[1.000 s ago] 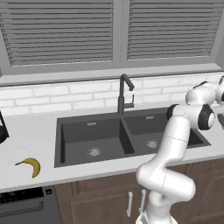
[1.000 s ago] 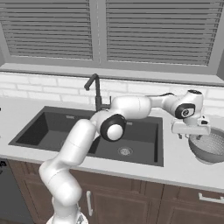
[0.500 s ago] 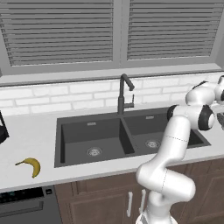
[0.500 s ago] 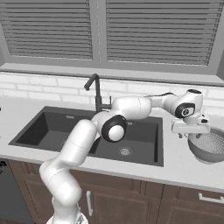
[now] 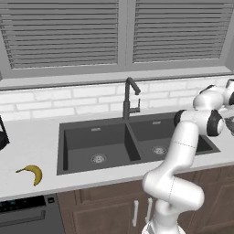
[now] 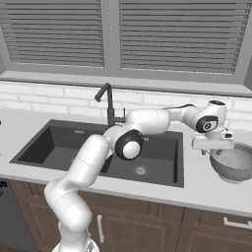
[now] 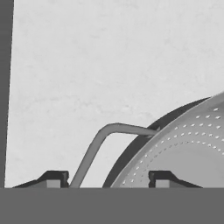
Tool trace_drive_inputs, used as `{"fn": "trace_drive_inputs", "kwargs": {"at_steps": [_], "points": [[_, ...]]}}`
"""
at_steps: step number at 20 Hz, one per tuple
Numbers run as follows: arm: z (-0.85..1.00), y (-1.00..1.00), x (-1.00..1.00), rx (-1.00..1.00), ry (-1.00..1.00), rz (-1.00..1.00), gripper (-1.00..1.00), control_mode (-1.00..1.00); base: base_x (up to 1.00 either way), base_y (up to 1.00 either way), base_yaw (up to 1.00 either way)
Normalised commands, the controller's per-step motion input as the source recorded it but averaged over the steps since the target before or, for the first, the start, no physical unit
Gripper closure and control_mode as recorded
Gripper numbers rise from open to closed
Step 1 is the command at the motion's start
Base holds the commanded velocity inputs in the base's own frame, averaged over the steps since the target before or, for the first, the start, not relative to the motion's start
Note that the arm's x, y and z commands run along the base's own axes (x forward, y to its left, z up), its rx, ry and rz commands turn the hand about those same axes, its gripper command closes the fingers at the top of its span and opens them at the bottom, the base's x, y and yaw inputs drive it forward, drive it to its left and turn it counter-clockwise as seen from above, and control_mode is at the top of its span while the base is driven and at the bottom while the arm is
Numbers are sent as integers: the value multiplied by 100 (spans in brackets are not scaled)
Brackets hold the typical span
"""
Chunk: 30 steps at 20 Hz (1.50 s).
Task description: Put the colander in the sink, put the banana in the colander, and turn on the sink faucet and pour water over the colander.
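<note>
Colander: I count one (image 6: 237,164), a perforated metal bowl standing on the counter (image 6: 206,189) to the right of the sink, its wire handle (image 7: 103,142) reaching toward the hand.
Gripper: one (image 7: 105,178), poised at the colander's near rim. In my hand view one fingertip sits outside the wire handle and the other lies over the bowl's perforated wall, so the handle and rim run between them. I cannot tell whether the fingers are pressing on the metal or merely straddling it.
Arm: one, white with dark joints, stretched across the right basin from the base to the colander.
Banana: one (image 5: 30,172), yellow, lying on the counter left of the sink, well apart from the colander and near the front edge.
Sink: one (image 5: 132,145), dark charcoal, with two basins split by a divider; I count two round silver drains, one per basin.
Faucet: one (image 5: 129,97), a slim dark gooseneck behind the divider, spout angled forward.
Counter: pale grey, speckled, running the full width of my views around the sink.
Wall: white brick tile behind the counter, up to a grey sill.
Windows: two, both covered by grey slatted blinds (image 6: 172,34).
Cabinets: brown wood doors (image 6: 147,226) under the counter, with pale bar handles.
Dark object: one (image 5: 2,135) at the far left edge of the counter, cut off by the frame.
</note>
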Motion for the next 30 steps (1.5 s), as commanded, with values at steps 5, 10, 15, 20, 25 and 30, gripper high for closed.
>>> {"fn": "trace_drive_inputs", "kwargs": {"at_steps": [5, 10, 15, 20, 25, 30], "points": [[-24, 0, 0, 0, 0, 0, 100, -100, 0, 0, 0], [-2, 0, 0, 0, 0, 0, 100, -100, 0, 0, 0], [3, 0, -14, 0, -7, 0, 100, -100, 0, 0, 0], [26, 19, -57, -7, -17, 0, 100, -100, 0, 0, 0], [18, 67, -95, -17, -19, 0, 100, -100, 0, 0, 0], [1, 96, -95, -20, -19, 1, 100, -100, 0, 0, 0]]}}
